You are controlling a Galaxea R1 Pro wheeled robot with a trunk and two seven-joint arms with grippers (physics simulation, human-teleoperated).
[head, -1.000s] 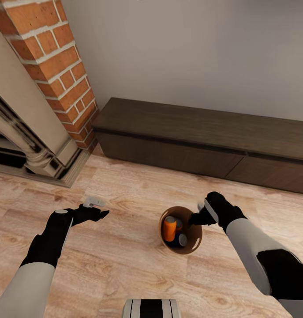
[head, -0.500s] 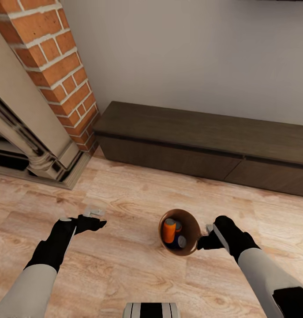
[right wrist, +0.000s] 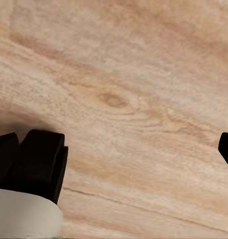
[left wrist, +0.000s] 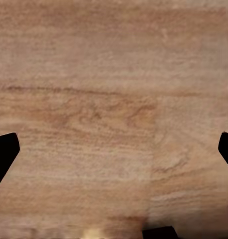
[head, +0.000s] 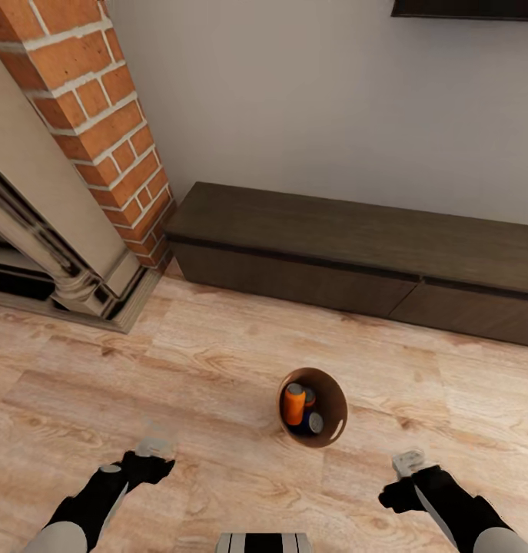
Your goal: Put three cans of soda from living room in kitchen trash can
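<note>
The tash can (head: 333,399), a small round bucket with a brown inside, stands on the light wood floor of the living room. In it lie the bright orange can of soda (head: 293,404), a second, partly hidden orange can and a dark blue one (head: 316,422). My left gripper (head: 153,459) hangs low to the bucket's left, well apart from it. My right gripper (head: 400,478) is low to its right, also apart. In the wrist views the left gripper (left wrist: 114,149) and the right gripper (right wrist: 114,149) are open over bare floor, with nothing between the fingers.
A brick fireplace (head: 102,115) with a pale mantel stands at the left. A long dark low cabinet (head: 356,246) runs along the grey wall behind the bucket. The TV's lower edge (head: 463,8) shows at the top right. My base (head: 264,541) is at the bottom.
My right gripper was at the bucket's rim; it has let go and drawn back. Both arms have dropped lower and nearer to me. The camera has tilted up a little.
</note>
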